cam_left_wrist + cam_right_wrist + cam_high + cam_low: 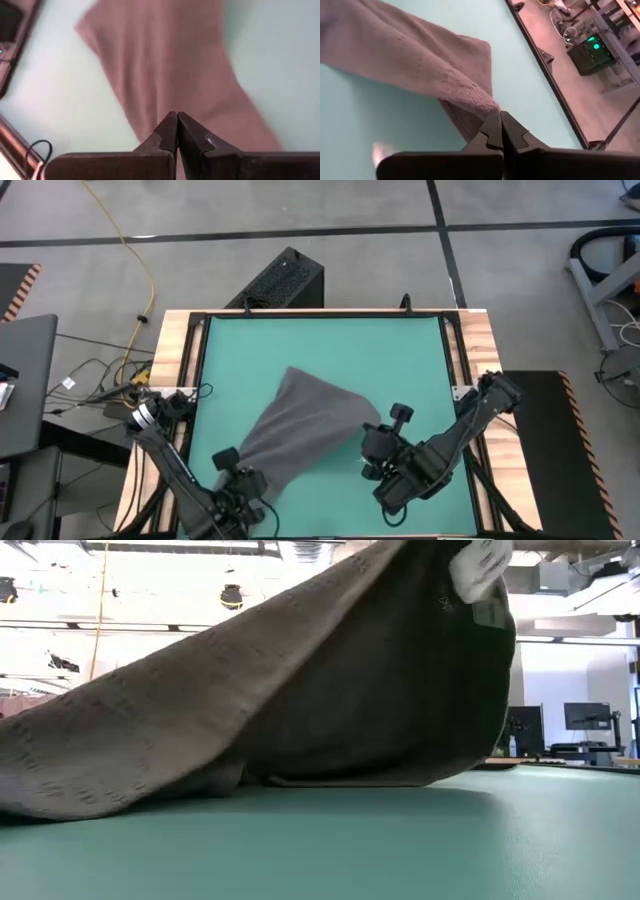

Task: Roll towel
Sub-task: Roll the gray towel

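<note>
Green table mat [320, 345] lying under grey towel [300, 425] — right gripper [500, 119] pinching a lifted corner, white tag [480, 568] showing.

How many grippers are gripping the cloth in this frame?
1. The left gripper is shut and empty above the dark grey soft towel; the right gripper pinches its right corner, lifted off the green mat.

A green mat [330, 345] covers the table [178, 340], framed by black rails and pale wood along the left and right edges. The dark grey towel [300, 430] lies on the mat toward the near edge, its far corner flat, its right corner lifted off the surface.
</note>
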You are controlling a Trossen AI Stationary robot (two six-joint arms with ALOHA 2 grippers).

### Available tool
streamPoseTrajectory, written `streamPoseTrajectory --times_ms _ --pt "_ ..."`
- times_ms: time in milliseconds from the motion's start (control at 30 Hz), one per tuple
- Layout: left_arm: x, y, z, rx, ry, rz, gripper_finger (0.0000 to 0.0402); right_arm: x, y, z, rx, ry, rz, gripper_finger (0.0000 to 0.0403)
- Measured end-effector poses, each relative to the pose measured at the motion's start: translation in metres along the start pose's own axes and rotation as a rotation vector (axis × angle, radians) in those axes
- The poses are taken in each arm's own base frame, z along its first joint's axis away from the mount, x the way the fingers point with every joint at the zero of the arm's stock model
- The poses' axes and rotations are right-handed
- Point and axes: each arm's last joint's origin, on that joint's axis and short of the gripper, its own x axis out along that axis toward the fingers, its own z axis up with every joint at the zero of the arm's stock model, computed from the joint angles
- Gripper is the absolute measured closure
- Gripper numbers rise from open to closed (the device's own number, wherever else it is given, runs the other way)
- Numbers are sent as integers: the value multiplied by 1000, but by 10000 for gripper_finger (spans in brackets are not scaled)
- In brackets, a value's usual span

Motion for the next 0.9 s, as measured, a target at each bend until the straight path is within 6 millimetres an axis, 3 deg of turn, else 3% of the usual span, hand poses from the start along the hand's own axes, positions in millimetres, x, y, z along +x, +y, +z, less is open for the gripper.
streamPoseTrajectory --times_ms 233,467,567,700,900 --pt "6 -20 -21 212 340 -264 393 3 -2 2 -50 6 -4 400" --pt "-11 -58 -25 164 212 -624 302 3 -2 2 -50 7 -5 400" --pt "-16 -66 -31 111 167 -649 253 3 -2 2 -53 7 -4 400" --pt "-7 -74 -37 79 248 -643 205 3 -2 2 -57 7 -5 400" --pt "19 -93 -49 110 360 -600 194 3 -1 2 -58 7 -5 400"
